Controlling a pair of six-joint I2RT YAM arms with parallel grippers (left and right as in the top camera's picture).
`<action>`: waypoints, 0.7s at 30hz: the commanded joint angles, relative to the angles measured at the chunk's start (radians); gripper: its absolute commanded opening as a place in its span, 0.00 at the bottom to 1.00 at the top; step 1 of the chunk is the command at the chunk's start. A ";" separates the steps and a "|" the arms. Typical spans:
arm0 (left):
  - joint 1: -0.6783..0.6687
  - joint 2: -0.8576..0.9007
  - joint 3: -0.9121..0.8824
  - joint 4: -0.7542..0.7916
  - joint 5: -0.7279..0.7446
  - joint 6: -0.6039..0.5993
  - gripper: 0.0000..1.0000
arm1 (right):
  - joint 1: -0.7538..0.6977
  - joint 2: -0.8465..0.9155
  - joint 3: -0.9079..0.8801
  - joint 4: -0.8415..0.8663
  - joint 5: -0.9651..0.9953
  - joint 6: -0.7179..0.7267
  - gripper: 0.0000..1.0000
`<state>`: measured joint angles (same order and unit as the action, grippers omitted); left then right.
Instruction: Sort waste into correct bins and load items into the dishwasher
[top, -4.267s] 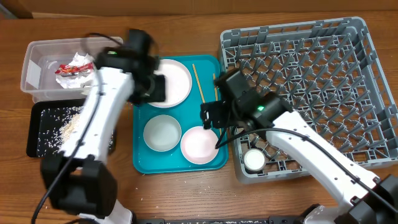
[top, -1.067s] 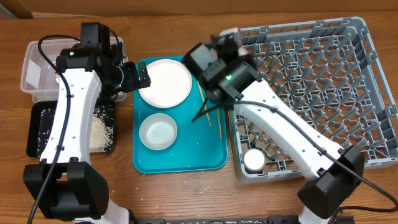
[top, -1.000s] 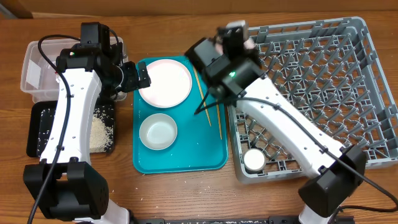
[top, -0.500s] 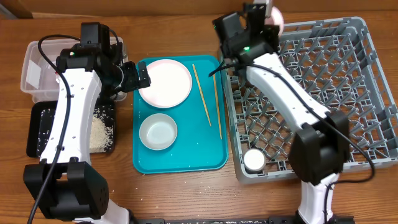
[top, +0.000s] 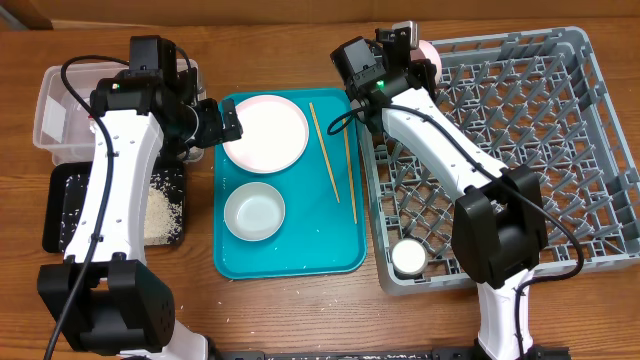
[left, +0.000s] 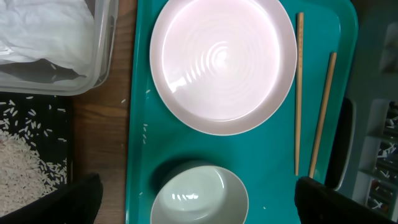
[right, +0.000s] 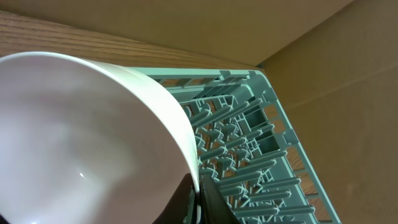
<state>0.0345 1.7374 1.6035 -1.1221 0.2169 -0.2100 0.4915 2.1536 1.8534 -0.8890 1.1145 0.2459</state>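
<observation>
Rim of the pink bowl (right: 81, 143) is pinched in my right claw (right: 199, 202), which is closed tight on it. From above, that claw (top: 412, 42) holds the pink bowl (top: 430, 50) tipped on edge at the far left corner of the grey dish rack (top: 520, 150). The right wrist view shows the rack's (right: 249, 155) pegs just behind the bowl's wall; I cannot tell whether the bowl touches them.

My left claw (top: 216, 122) hangs open and empty, fingers (left: 81, 199) spread wide, above the left edge of the teal tray (top: 290, 265).

On that tray lie the round plate (left: 222, 62) at the far end, the pale bowl (left: 199, 199) upright just nearer than it, and two chopsticks (left: 298, 93) lengthwise along the right side, close together but apart.

A small white cup (top: 408, 258) stands in the rack's near left corner.

Left of the teal tray on the bench (top: 300, 310), the clear tub (left: 102, 43) holds crumpled white paper (left: 43, 28). Beside it, the black tray (top: 60, 215) carries loose rice (left: 18, 168).
</observation>
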 joint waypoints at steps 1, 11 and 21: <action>-0.002 -0.017 0.018 0.001 0.012 0.004 1.00 | 0.003 0.002 0.016 0.018 0.066 0.016 0.04; -0.002 -0.017 0.018 0.001 0.012 0.004 1.00 | 0.022 0.005 0.001 0.009 0.078 0.020 0.04; -0.002 -0.017 0.018 0.001 0.012 0.004 1.00 | 0.041 0.006 -0.069 0.000 0.115 0.019 0.04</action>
<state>0.0345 1.7374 1.6035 -1.1221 0.2169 -0.2100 0.5179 2.1536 1.8042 -0.8829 1.2087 0.2611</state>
